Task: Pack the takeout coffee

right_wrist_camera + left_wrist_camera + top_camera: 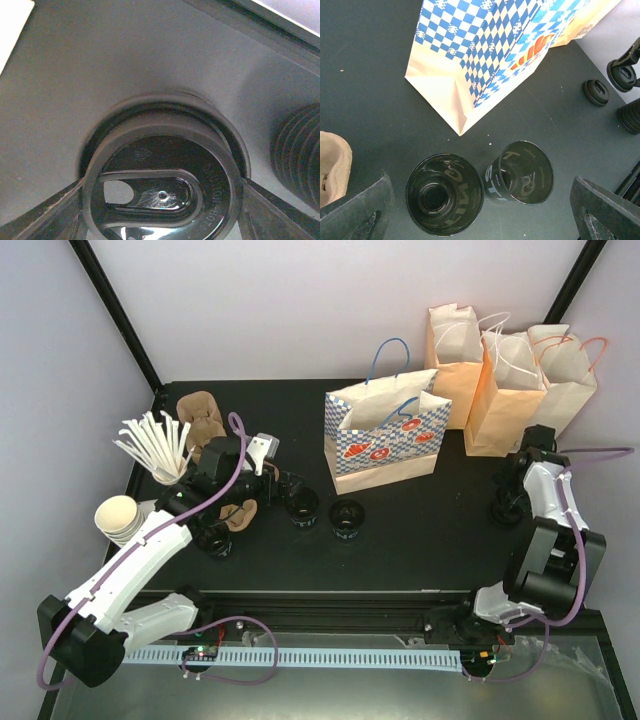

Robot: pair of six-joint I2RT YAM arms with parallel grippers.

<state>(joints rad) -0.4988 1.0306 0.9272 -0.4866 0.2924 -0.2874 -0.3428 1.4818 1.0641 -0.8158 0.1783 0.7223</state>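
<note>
Two black cups stand open, without lids, in front of the checked bag: one (303,508) (444,201) and another (347,518) (522,172) next to it. No lidded cup shows. My left gripper (283,485) (481,190) is open and hovers just above and behind these cups, touching neither. My right gripper (505,506) (161,200) is shut on a round black lid (160,165) with a sip hole, both fingers against its rim. A second lid lies right beneath it.
A blue-checked paper bag (385,435) (485,55) stands behind the cups. Several cream bags (505,375) stand at the back right. Straws (155,445), stacked cream cups (118,518) and pulp carriers (200,415) are left. A loose lid (596,92) and a lid stack (300,155) lie right.
</note>
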